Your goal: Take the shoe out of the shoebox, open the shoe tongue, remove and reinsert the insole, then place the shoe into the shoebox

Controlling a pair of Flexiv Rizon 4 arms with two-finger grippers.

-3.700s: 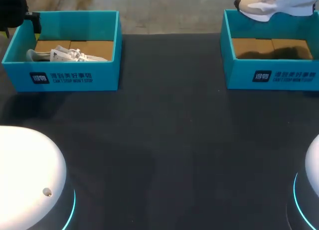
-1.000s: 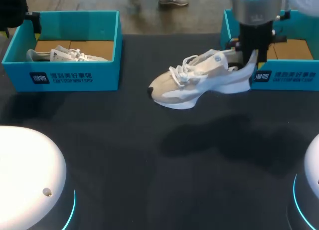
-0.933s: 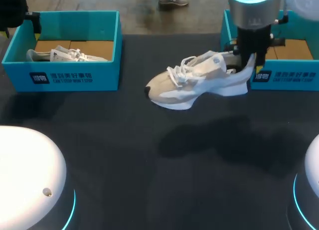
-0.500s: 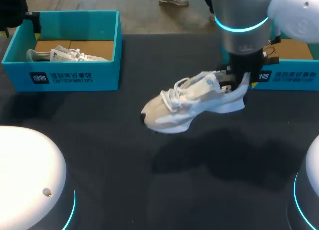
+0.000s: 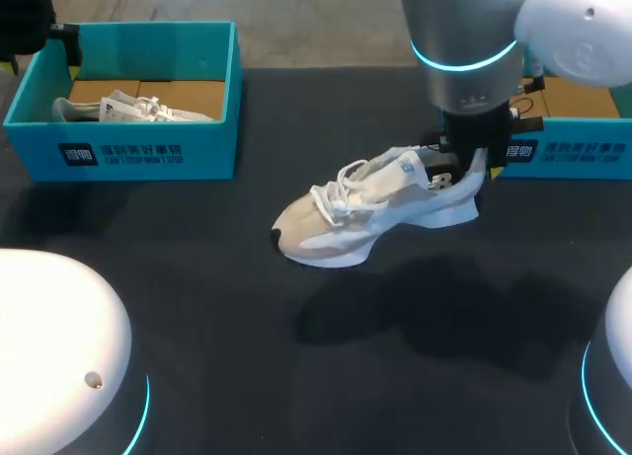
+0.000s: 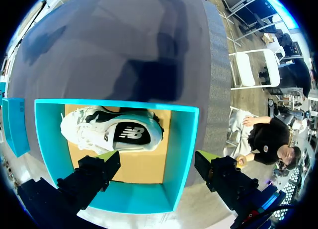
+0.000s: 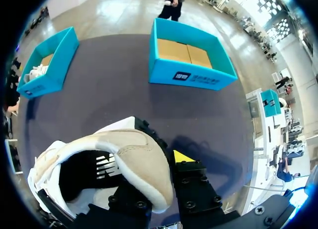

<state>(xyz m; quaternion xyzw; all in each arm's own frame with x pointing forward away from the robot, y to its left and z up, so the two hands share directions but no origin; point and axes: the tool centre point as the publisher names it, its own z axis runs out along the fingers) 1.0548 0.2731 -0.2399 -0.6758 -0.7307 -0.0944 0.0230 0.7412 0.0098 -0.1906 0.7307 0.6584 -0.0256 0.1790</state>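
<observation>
The right end effector [image 5: 462, 167] is clamped on the padded heel collar of the shoe [image 5: 331, 230]. One yellow-tipped finger [image 7: 182, 156] lies against the outside of the heel; the other is hidden inside the opening. The shoe hangs clear of the dark matte worktop [image 5: 197, 307], toe pointing away from the end effector and tilted down. It has a beige suede-like upper, white laces and a thick white sculpted sole. The open teal shoebox [image 5: 568, 149] stands just behind this end effector. The left end effector [image 6: 156, 167] is spread wide, holding nothing, above a second teal box [image 6: 183, 139] containing a white shoe [image 6: 112, 133].
</observation>
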